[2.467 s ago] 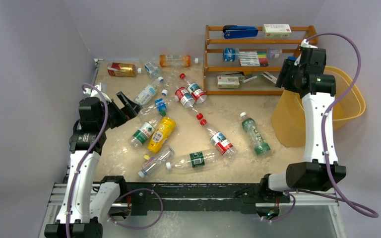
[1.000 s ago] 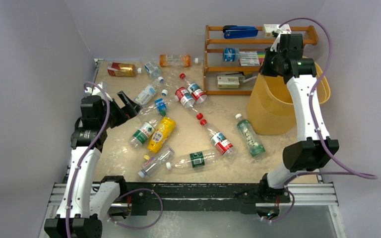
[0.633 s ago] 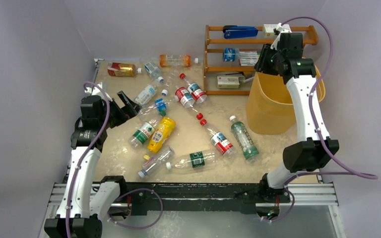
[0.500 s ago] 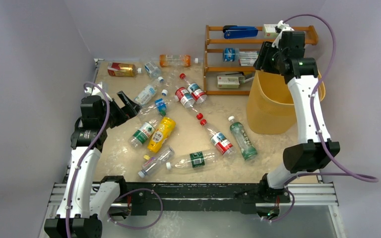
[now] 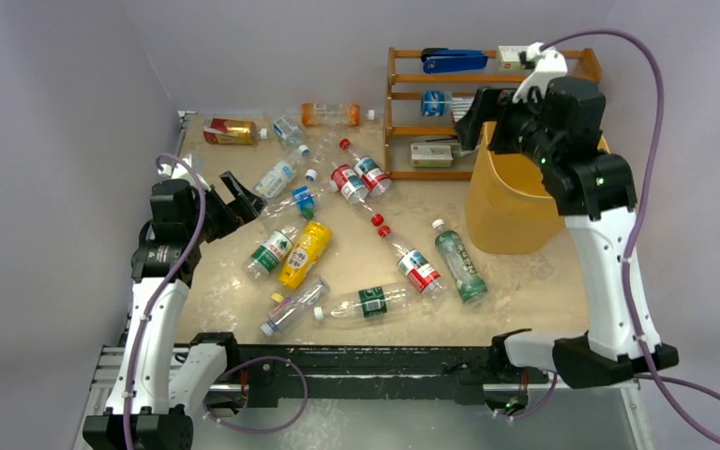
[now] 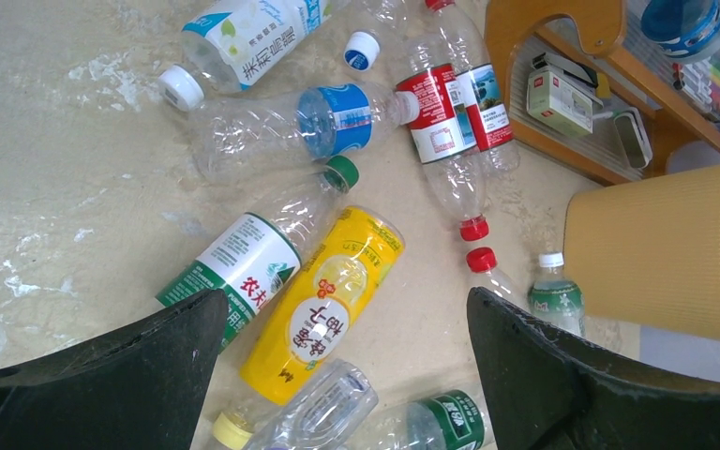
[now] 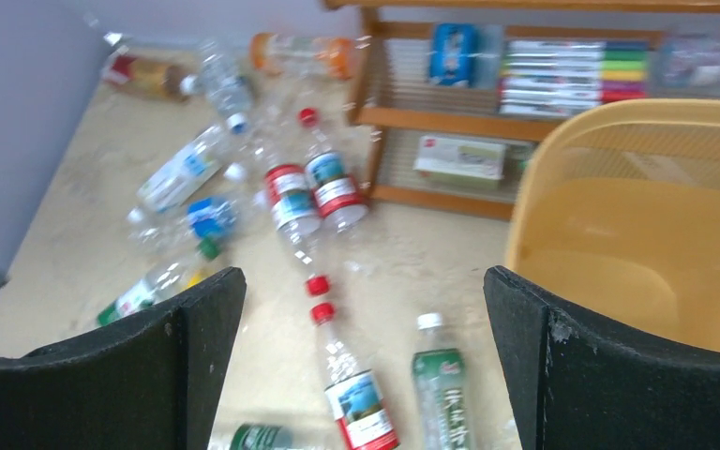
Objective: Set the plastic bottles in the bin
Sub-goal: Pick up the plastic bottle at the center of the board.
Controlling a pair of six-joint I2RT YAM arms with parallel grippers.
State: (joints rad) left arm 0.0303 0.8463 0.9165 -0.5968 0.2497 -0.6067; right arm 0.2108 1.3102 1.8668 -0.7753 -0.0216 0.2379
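The yellow-orange bin stands upright at the right, in front of the rack; it also shows in the left wrist view and the right wrist view, where it looks empty. Several plastic bottles lie on the table: a green one next to the bin, a red-labelled one, a yellow one and an orange one. My right gripper is open and empty above the bin's far left rim. My left gripper is open and empty above the left bottles.
A brown wooden shelf rack stands at the back right, holding a blue stapler, white boxes and coloured pens. It is close behind the bin. Purple walls close the left and back sides.
The bin has slid left from the table's right edge to in front of the rack, pushing the green bottle left. My right gripper has lifted off the rim. The left arm stayed still.
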